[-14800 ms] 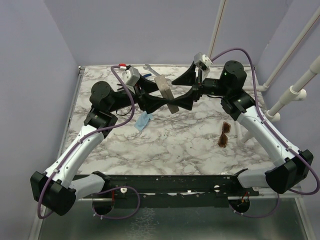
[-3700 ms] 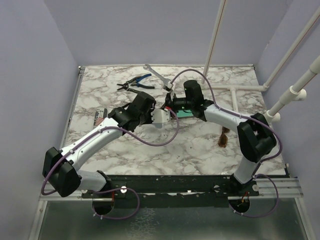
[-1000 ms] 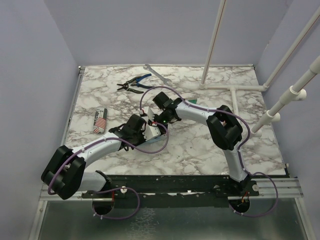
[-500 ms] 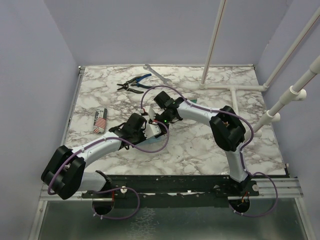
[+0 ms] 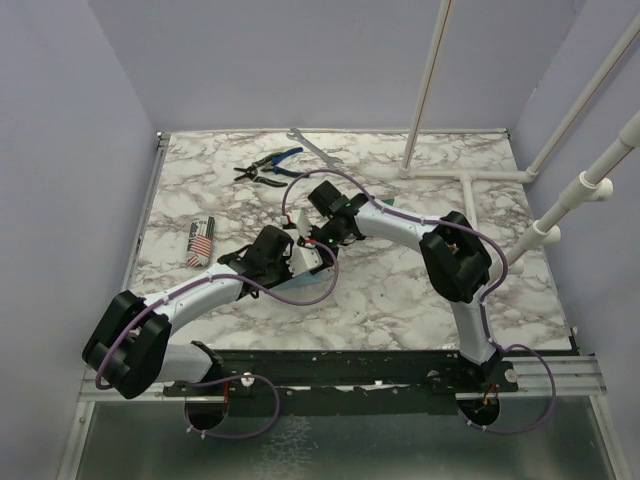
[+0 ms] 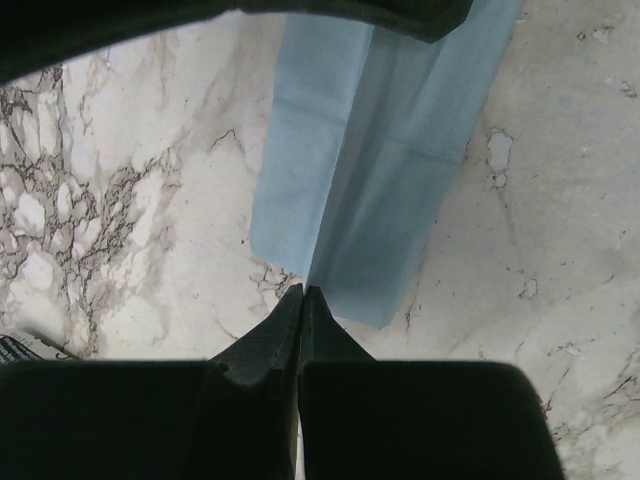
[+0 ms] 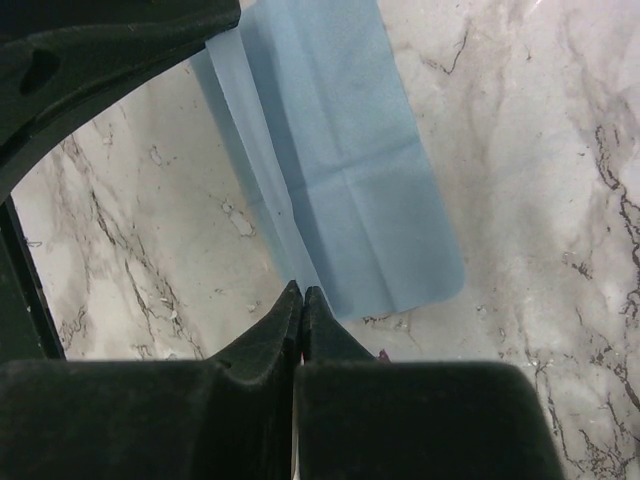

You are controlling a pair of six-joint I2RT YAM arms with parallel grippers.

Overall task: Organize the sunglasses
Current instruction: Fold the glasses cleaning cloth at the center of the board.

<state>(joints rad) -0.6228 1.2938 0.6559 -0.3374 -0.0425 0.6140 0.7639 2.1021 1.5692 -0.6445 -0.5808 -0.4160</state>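
A light blue cloth (image 6: 385, 170) is drawn out over the marble table (image 5: 400, 290) with a raised fold along its length. My left gripper (image 6: 302, 291) is shut on one end of that fold. The right gripper (image 7: 301, 289) is shut on the other end of the cloth (image 7: 340, 150). In the top view both grippers meet at the table's middle, the left gripper (image 5: 312, 270) just below the right gripper (image 5: 326, 246), and a strip of cloth (image 5: 322, 285) shows beneath them. The sunglasses are hidden from every view.
Blue-handled pliers (image 5: 268, 165) and a silver wrench (image 5: 312, 150) lie at the back. A small flag-printed pack (image 5: 201, 240) sits on the left. White pipes (image 5: 470, 190) run along the back right. The right arm's elbow (image 5: 455, 260) hangs over the right side.
Over the last second the right arm's elbow has swung a little to the right. Both grippers stay shut on the cloth at the same spot.
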